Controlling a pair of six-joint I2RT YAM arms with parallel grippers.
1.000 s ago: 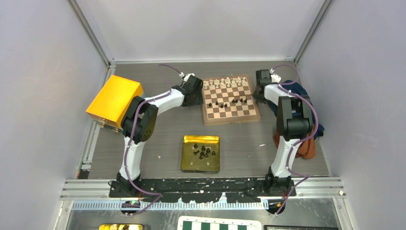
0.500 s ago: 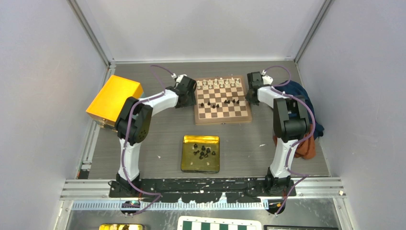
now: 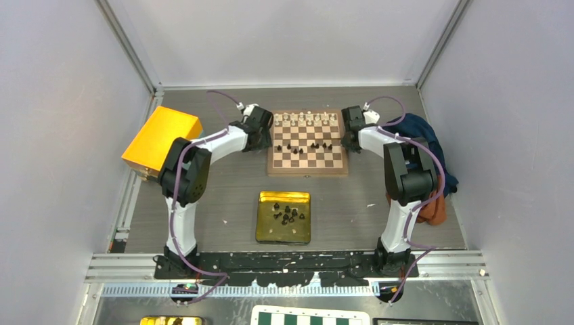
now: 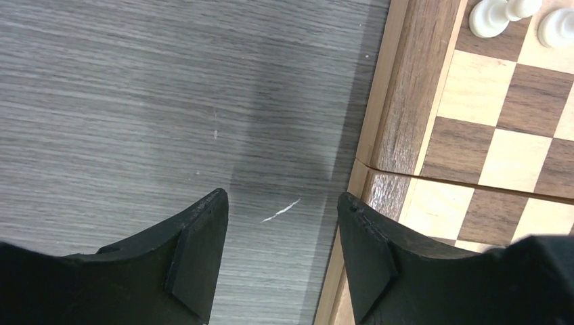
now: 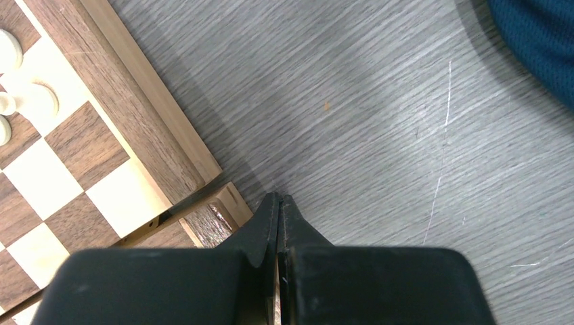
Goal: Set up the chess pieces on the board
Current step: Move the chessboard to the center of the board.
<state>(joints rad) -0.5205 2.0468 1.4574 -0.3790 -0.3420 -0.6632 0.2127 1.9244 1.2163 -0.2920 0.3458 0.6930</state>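
The wooden board [image 3: 308,172] lies at the back middle of the table. Cream-white pieces [image 3: 304,119] line its far row, and several black pieces [image 3: 301,145] stand scattered on its middle rows. More black pieces [image 3: 287,214] lie in a gold tray [image 3: 267,230] in front. My left gripper [image 3: 265,139] is open and empty at the board's left rim [image 4: 399,101], its right finger [image 4: 369,250] over the rim. My right gripper [image 3: 348,139] is shut and empty, its tip [image 5: 279,200] against the board's right rim [image 5: 135,115]. White pieces show in the left wrist view [image 4: 494,17] and the right wrist view [image 5: 34,101].
A yellow box [image 3: 162,141] stands at the left. A blue cloth [image 3: 423,135] and an orange cloth [image 3: 433,210] lie at the right; the blue one shows in the right wrist view [image 5: 541,40]. A green-and-white board [image 3: 311,317] lies below the arm bases.
The board has slid to the left across the table and squared up, with both grippers moving left alongside its two side rims.
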